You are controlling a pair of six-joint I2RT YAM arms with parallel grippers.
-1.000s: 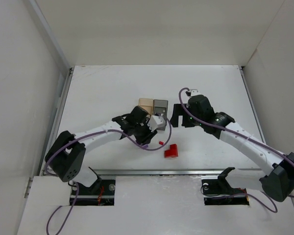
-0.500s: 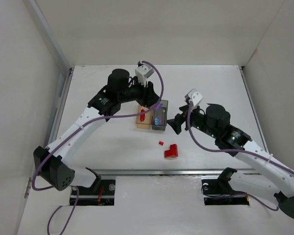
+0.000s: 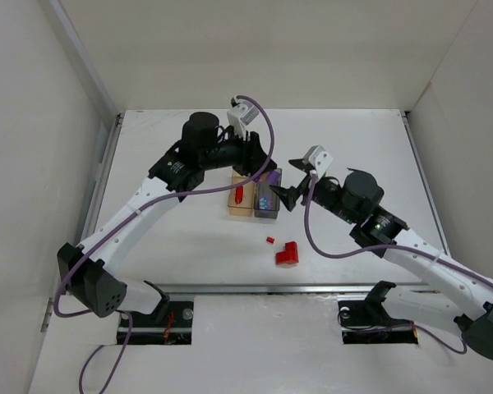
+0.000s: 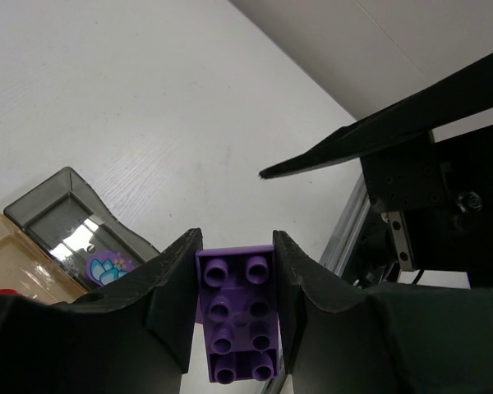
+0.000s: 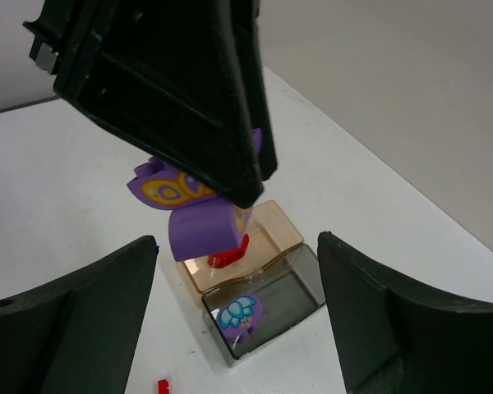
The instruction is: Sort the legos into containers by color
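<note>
My left gripper [image 3: 263, 172] is shut on a purple brick [image 3: 273, 177] and holds it above the two bins. In the left wrist view the brick [image 4: 238, 320] sits studs-up between the fingers. The orange-tan bin [image 3: 235, 207] holds a red brick [image 3: 239, 194]. The smoky grey bin [image 3: 273, 212] holds a purple flower-printed piece [image 5: 238, 313]. My right gripper [image 3: 286, 197] is open and empty just right of the grey bin. A red L-shaped brick [image 3: 287, 254] and a tiny red brick [image 3: 269, 240] lie on the table in front of the bins.
The bins stand side by side, touching, mid-table. White walls close in the table on the left, back and right. A metal rail [image 3: 255, 288] runs along the near edge.
My left arm has swung from low in front of the bins to above them, now with the purple brick. My right gripper has moved left toward the grey bin. The bins now hold pieces.
</note>
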